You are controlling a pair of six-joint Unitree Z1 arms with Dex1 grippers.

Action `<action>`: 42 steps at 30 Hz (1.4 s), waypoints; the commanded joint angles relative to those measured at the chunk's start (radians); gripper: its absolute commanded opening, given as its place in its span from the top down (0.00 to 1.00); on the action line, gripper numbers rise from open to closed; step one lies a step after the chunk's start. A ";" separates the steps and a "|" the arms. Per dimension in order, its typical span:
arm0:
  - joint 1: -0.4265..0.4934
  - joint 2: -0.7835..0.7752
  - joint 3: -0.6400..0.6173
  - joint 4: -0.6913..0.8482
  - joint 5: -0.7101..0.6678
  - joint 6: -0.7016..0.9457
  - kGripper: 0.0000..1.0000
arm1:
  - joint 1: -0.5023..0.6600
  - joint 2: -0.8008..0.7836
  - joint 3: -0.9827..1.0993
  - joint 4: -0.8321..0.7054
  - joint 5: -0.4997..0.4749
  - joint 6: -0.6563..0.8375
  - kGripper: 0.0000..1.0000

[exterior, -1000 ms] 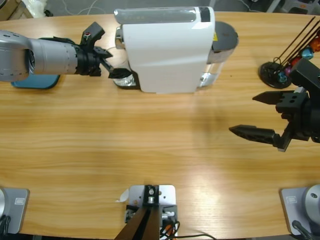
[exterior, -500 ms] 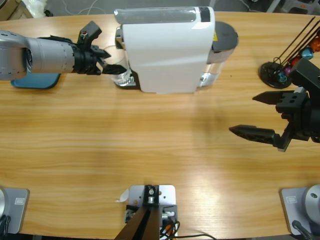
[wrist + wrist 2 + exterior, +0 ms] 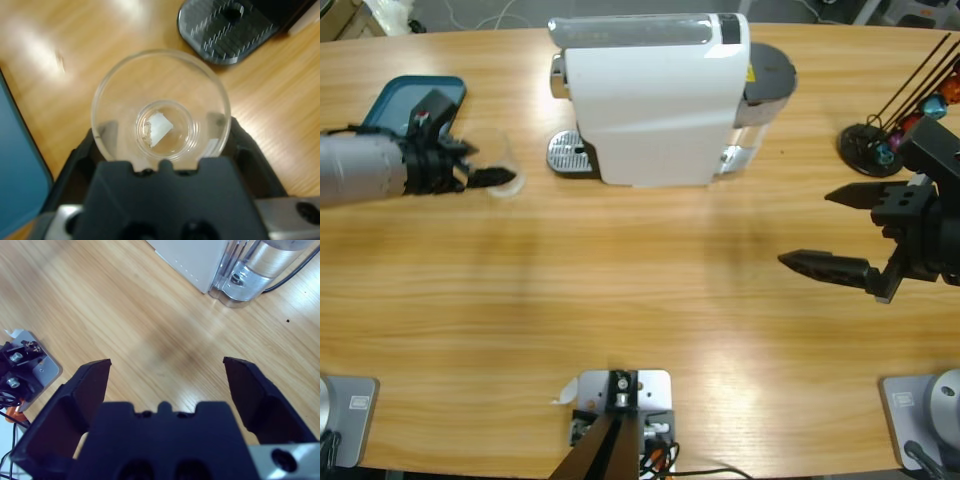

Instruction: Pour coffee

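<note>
Silver-grey cylindrical forearm on the left arm (image 3: 360,172), ending in a black wrist with thin black cables. Matte black, wedge-shaped, pointed jaws on the right gripper (image 3: 825,230), blocky black body behind.

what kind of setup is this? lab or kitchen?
Probably a lab bench staged as a coffee corner: a white coffee machine and a capsule rack on a long wooden table, with the left gripper holding a glass.

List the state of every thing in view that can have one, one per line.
Left gripper: shut on the glass.
Glass: upright, held off the drip tray, almost empty.
Right gripper: open, holding nothing.
Coffee machine: standing on the table.
Drip tray: bare.
Capsule stand: upright, holding capsules.
</note>
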 commanded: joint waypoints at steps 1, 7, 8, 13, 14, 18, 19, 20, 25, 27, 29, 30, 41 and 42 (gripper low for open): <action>0.006 -0.013 0.057 -0.007 0.032 -0.079 0.64 | 0.007 0.018 0.016 -0.007 0.009 -0.009 0.02; 0.005 -0.117 0.067 -0.003 0.055 -0.100 0.01 | 0.007 0.018 0.017 -0.007 0.009 -0.009 0.01; 0.006 -0.148 0.063 0.016 0.057 -0.101 0.01 | 0.007 0.018 0.017 -0.007 0.009 -0.009 0.01; 0.005 -0.322 0.019 0.181 0.057 -0.102 0.01 | 0.007 0.021 0.016 -0.007 0.009 -0.009 0.00; 0.002 -0.377 -0.015 0.243 0.057 -0.102 0.01 | 0.007 0.020 0.016 -0.007 0.009 -0.009 0.00; 0.017 -0.461 -0.228 0.445 0.004 -0.137 0.03 | 0.007 0.018 0.016 -0.007 0.011 -0.009 0.00; 0.040 -0.448 -0.297 0.496 -0.053 -0.153 0.03 | 0.007 0.018 0.015 -0.005 0.011 -0.009 0.00; 0.079 -0.415 -0.384 0.552 -0.149 -0.198 0.03 | 0.007 0.017 0.015 -0.005 0.011 -0.009 0.00; 0.254 -0.201 -0.586 0.576 -0.624 -0.553 0.02 | 0.007 0.008 0.014 -0.002 0.013 -0.009 0.00; 0.289 -0.157 -0.586 0.490 -0.714 -0.677 0.02 | 0.007 0.005 0.015 -0.002 0.013 -0.009 0.00; 0.305 -0.103 -0.583 0.424 -0.774 -0.769 0.07 | 0.007 0.004 0.015 -0.002 0.013 -0.009 0.00; 0.305 -0.079 -0.583 0.403 -0.797 -0.795 0.11 | 0.007 0.002 0.015 -0.002 0.012 -0.009 0.00; 0.267 0.087 -0.578 0.272 -0.982 -0.975 0.31 | 0.007 0.000 0.016 -0.002 0.012 -0.009 0.00; 0.264 0.095 -0.579 0.270 -0.981 -0.979 0.31 | 0.007 0.000 0.016 -0.002 0.012 -0.009 0.00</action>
